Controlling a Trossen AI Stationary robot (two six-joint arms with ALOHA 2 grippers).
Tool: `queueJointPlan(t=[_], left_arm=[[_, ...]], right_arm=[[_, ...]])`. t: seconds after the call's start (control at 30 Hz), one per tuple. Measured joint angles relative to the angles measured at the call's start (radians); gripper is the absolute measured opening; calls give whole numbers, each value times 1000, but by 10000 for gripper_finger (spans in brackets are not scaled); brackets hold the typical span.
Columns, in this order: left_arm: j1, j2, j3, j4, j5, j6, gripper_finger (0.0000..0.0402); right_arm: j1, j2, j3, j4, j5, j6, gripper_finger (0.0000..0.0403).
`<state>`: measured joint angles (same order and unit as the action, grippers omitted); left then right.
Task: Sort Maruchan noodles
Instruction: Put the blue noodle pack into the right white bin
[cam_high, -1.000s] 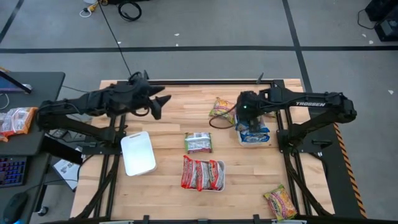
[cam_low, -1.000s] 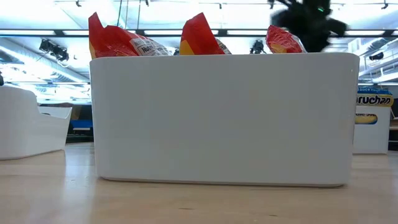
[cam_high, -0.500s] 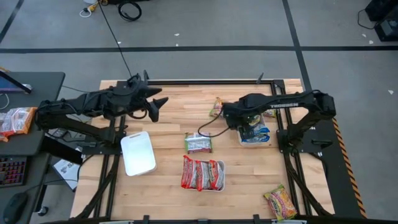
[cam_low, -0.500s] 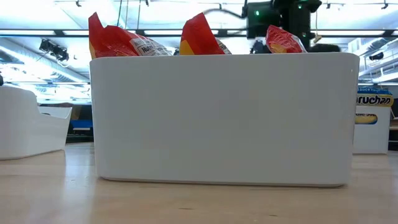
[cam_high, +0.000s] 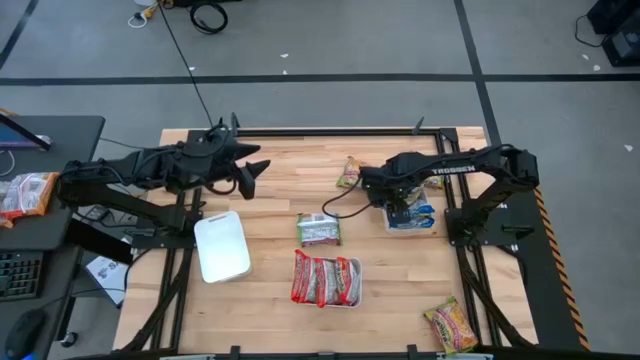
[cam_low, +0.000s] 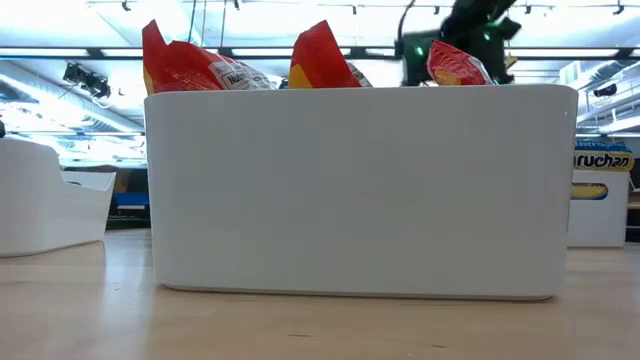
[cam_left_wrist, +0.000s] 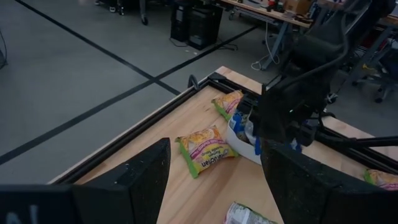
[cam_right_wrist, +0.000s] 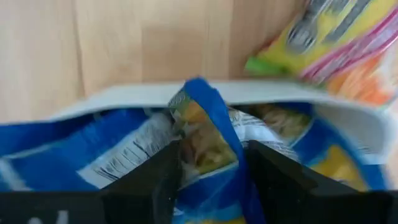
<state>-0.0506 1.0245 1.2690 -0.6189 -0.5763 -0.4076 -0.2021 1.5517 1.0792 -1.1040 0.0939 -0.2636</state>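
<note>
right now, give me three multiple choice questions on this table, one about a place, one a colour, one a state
1. Where is the right hand?
A. over the tray of blue packets
B. over the empty white tray
C. by the table's near right corner

2. What colour are the packets in the middle tray?
A. blue
B. red
C. green

3. What state is the left hand in?
A. shut on a packet
B. open, holding nothing
C. resting in a tray

Key: 1 A, the right wrist view shows its fingers among blue packets. 2 B, red wrappers fill that tray. 3 B, the left wrist view shows its fingers apart, nothing between.
</note>
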Motion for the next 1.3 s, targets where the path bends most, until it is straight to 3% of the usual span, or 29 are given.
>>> queueJointPlan(t=[0.3,0.43,0.67,1.0,1.13,1.3], left_arm=[[-11,0,0,0,-7,1,254],[-10,0,0,0,-8,1,254],[-9,0,0,1,-8,1,254],[-9,0,0,2,-8,0,254],[-9,0,0,3,-8,-7,254],[-9,0,0,15,-8,-8,254]], right_arm=[[-22,-2,-195,99,38,55,88],[-22,-3,-247,157,51,92,68],[-20,-19,-204,111,69,101,112],[-32,-184,-20,-66,59,80,207],[-97,-279,-31,-135,6,84,211],[-188,-385,-149,-115,-33,87,183]])
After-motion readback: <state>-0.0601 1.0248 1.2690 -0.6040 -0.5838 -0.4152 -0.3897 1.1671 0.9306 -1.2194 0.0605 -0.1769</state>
